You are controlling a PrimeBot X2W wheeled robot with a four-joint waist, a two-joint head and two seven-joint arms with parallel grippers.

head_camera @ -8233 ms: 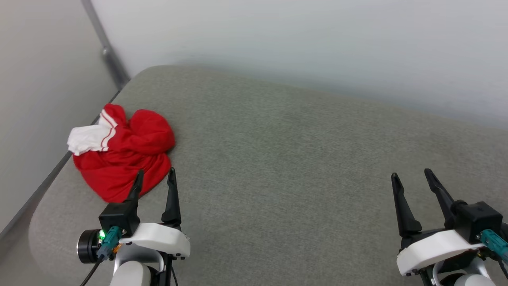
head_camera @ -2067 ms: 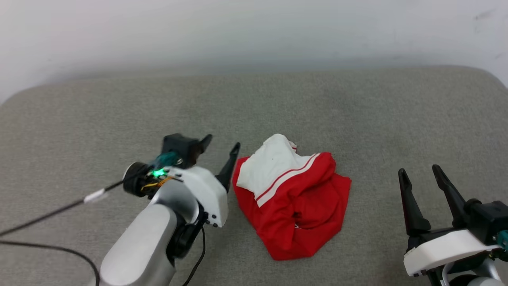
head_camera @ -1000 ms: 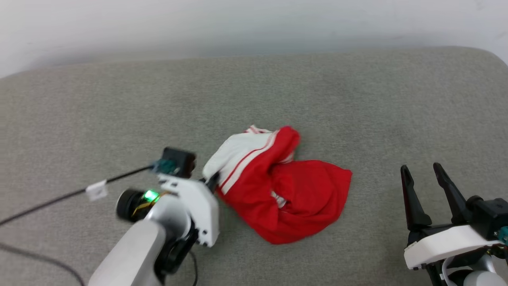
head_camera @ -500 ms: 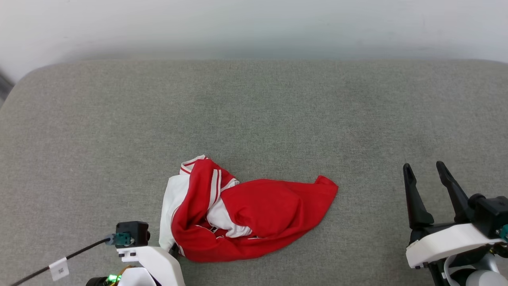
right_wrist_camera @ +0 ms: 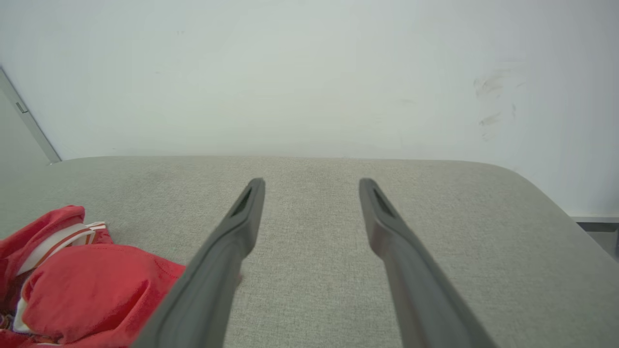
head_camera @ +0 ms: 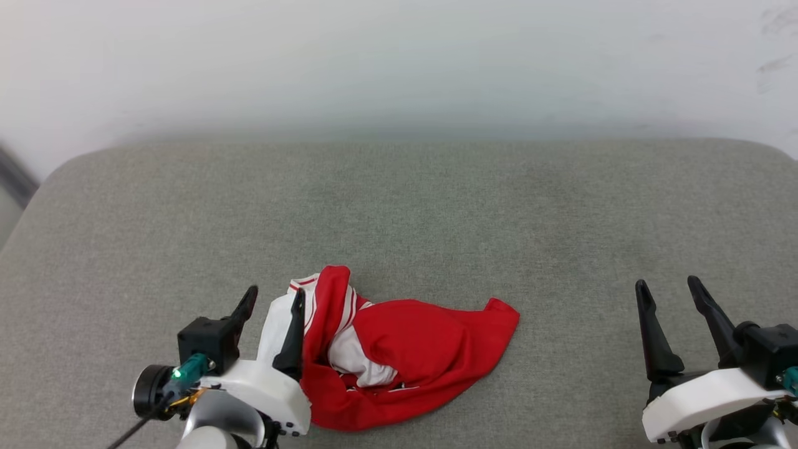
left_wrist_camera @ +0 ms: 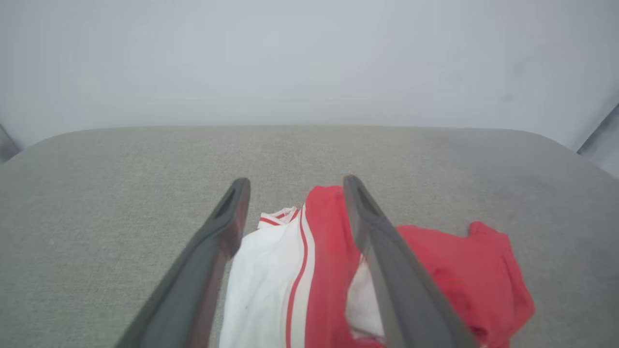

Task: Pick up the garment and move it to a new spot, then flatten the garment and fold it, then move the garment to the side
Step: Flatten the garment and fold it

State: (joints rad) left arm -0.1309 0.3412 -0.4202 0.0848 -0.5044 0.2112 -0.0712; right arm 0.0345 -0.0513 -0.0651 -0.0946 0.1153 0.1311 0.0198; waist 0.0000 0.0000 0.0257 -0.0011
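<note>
The garment [head_camera: 424,349] is a crumpled red heap with a white, red-striped sleeve [head_camera: 277,321] at its left end, lying near the front middle of the grey cushion [head_camera: 399,212]. My left gripper [head_camera: 276,293] stands open over that sleeve, with nothing gripped. In the left wrist view the white sleeve [left_wrist_camera: 261,285] lies between and below the spread fingers of the left gripper [left_wrist_camera: 296,181], and the red body [left_wrist_camera: 459,270] spreads to the right. My right gripper [head_camera: 667,285] is open and empty, well right of the garment. The right wrist view has the right gripper [right_wrist_camera: 312,182] above bare cushion and the garment [right_wrist_camera: 92,285] at lower left.
A pale wall [head_camera: 399,68] rises behind the cushion's far edge. The cushion's rounded corners [head_camera: 56,181] fall away at far left and far right. A dark strip [head_camera: 15,178] runs along the wall at the left.
My left gripper, shut on the white sleeve a second ago, pulled the garment toward the near edge and has opened, letting it go. The head camera shifted. The right gripper stayed open.
</note>
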